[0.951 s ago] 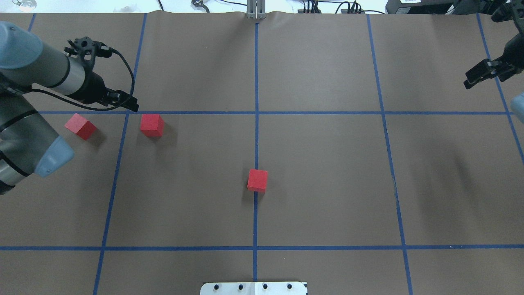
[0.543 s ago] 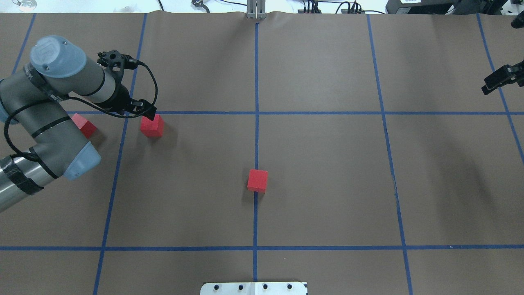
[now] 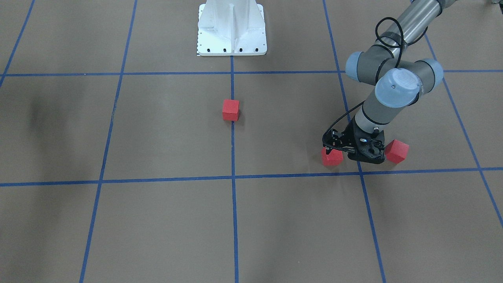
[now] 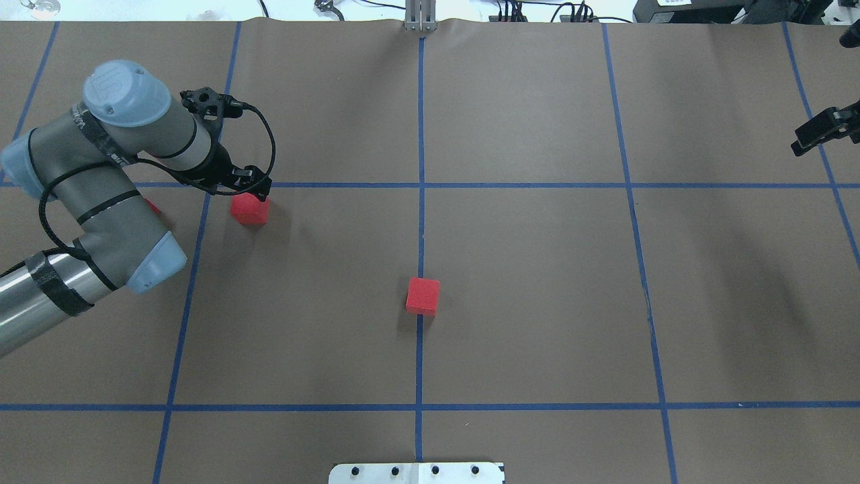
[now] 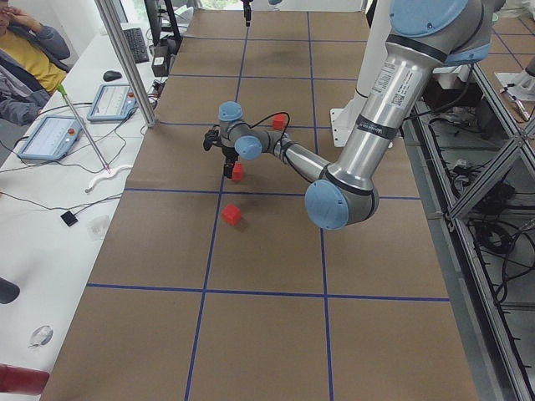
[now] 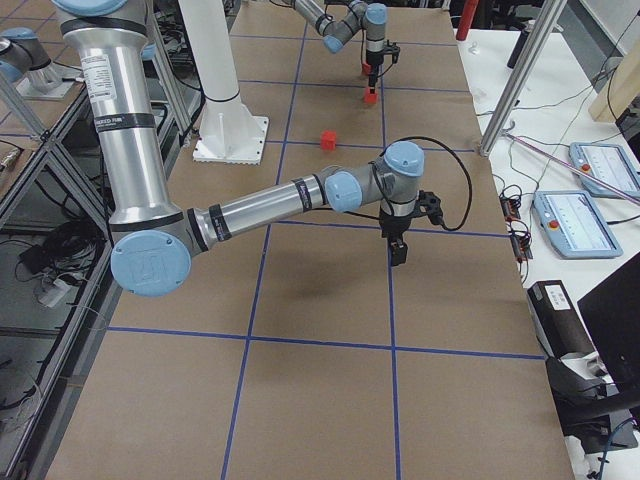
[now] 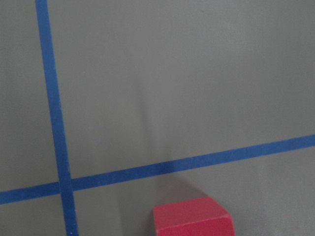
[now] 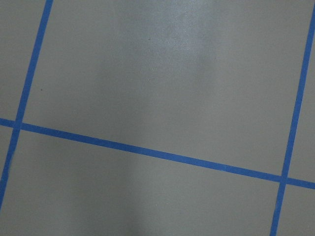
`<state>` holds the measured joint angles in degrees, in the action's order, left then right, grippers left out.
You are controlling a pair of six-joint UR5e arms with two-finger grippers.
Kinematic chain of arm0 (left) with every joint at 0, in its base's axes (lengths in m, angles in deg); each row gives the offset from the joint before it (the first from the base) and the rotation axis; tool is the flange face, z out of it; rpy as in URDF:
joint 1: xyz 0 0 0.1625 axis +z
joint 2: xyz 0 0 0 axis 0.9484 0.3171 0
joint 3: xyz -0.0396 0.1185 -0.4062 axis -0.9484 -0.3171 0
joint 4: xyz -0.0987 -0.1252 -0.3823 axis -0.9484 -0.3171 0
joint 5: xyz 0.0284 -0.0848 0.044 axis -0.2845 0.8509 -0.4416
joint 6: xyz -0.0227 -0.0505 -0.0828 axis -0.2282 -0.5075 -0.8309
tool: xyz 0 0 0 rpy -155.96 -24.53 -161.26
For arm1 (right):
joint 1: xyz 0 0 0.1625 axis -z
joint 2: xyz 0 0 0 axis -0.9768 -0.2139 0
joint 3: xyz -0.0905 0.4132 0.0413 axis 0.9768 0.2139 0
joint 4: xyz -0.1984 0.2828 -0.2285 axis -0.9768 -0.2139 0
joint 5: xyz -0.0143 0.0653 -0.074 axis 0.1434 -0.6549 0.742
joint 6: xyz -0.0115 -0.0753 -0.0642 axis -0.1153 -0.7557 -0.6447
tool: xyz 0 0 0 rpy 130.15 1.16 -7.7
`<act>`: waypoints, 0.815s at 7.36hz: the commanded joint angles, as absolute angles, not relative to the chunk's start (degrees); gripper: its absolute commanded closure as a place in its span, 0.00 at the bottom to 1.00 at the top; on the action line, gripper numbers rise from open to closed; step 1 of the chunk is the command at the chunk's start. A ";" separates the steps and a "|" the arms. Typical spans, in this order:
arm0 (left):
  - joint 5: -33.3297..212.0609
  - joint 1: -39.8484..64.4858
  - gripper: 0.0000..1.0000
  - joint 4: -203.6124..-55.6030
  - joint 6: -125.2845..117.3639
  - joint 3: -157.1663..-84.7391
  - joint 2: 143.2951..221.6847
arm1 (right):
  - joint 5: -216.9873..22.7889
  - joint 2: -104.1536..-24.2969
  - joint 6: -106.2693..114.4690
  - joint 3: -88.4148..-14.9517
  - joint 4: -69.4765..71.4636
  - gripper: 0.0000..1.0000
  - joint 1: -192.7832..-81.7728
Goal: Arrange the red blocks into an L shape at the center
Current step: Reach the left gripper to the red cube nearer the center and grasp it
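Desk (image 4: 537, 302): matte brown paper, blue tape grid (image 4: 420, 185). Three plain red cubes (image 4: 422, 296). Left tool (image 4: 257, 191) over upper-left cube; open.

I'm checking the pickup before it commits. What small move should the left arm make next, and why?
Probably lower the left gripper to straddle the nearest red block. It hangs at that block's far edge in the overhead view, and only the center block lies on the middle tape line.

Three red blocks (image 4: 422, 296) lie apart, one central.
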<state>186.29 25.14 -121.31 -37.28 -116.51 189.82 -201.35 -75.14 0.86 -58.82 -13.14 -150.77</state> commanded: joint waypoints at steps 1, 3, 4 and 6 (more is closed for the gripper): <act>186.13 26.33 0.00 -119.06 -40.28 -116.38 190.67 | -201.34 -75.10 1.05 -58.71 -13.14 0.01 -150.77; 186.05 27.22 0.04 -118.53 -43.19 -116.29 190.67 | -201.34 -75.01 0.96 -58.71 -13.14 0.01 -150.77; 186.05 27.22 0.19 -118.53 -43.28 -116.29 190.67 | -201.34 -75.01 0.96 -58.71 -13.14 0.01 -150.77; 186.05 27.22 0.30 -118.53 -43.02 -116.20 190.76 | -201.34 -75.01 1.05 -58.71 -13.14 0.01 -150.77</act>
